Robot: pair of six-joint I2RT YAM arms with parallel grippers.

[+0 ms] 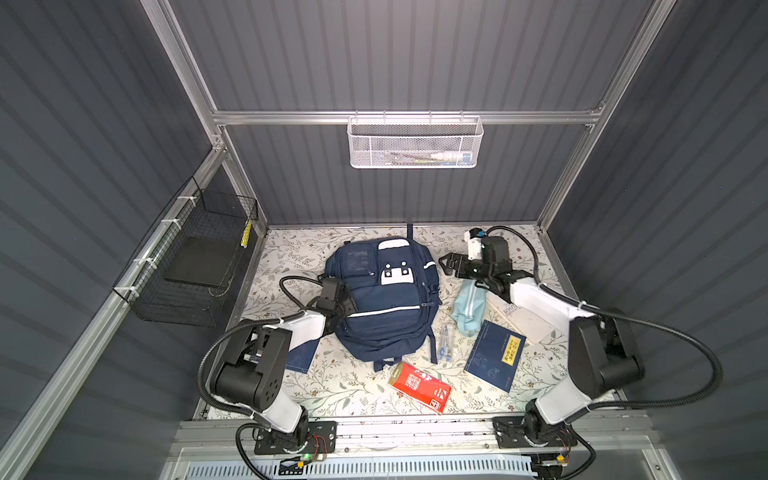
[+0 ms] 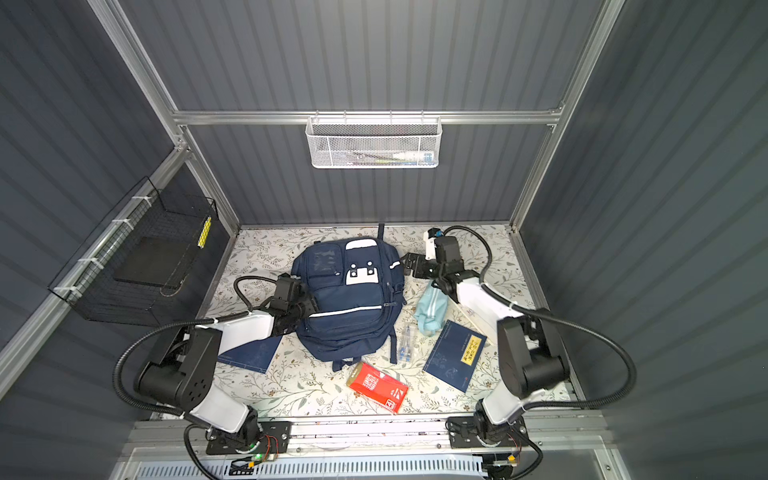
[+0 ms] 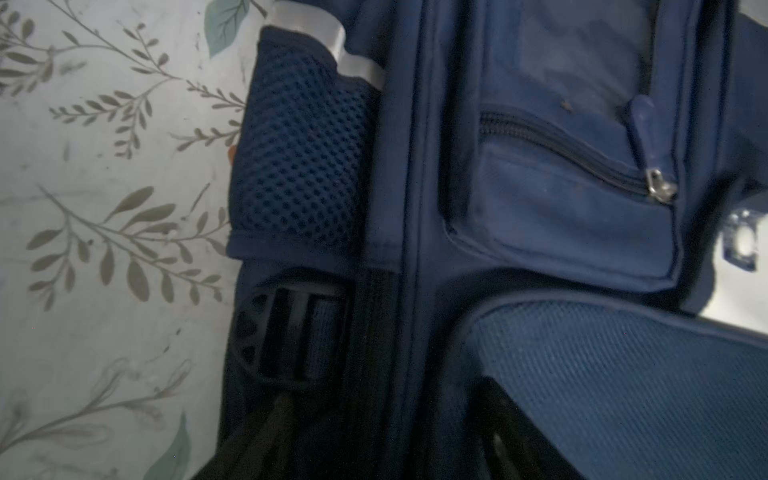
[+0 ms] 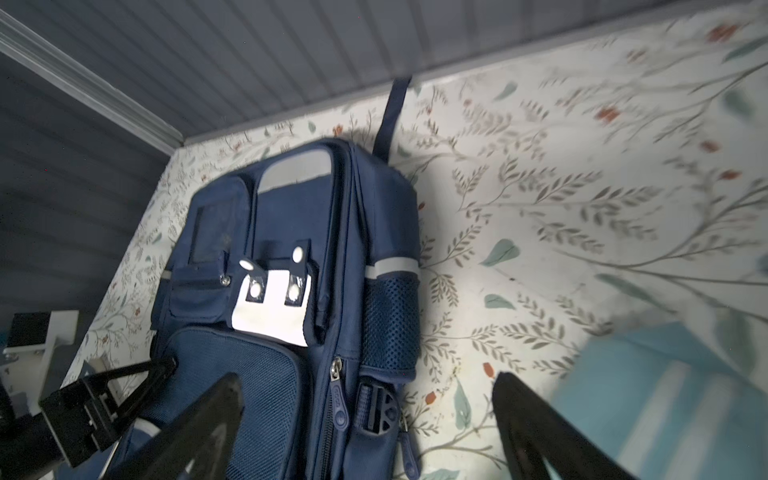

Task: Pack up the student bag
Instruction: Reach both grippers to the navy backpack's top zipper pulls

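Looks like a lab robot cell: grey ribbed panels (image 1: 395, 54) on aluminium framing (image 1: 291, 117) around the floral-covered desk (image 1: 332, 386), white mesh basket (image 1: 413, 143) above its far edge, black wire cage (image 1: 195, 257) beside its left edge.

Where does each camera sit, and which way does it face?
Top views: high in front, looking down at the table; both arms show.
Left wrist: close against the student bag's mesh pocket; hardly any arm shows.
Right wrist: beside the bag, facing its front; open right gripper shows.
Shared: both wrist views catch the white patch.
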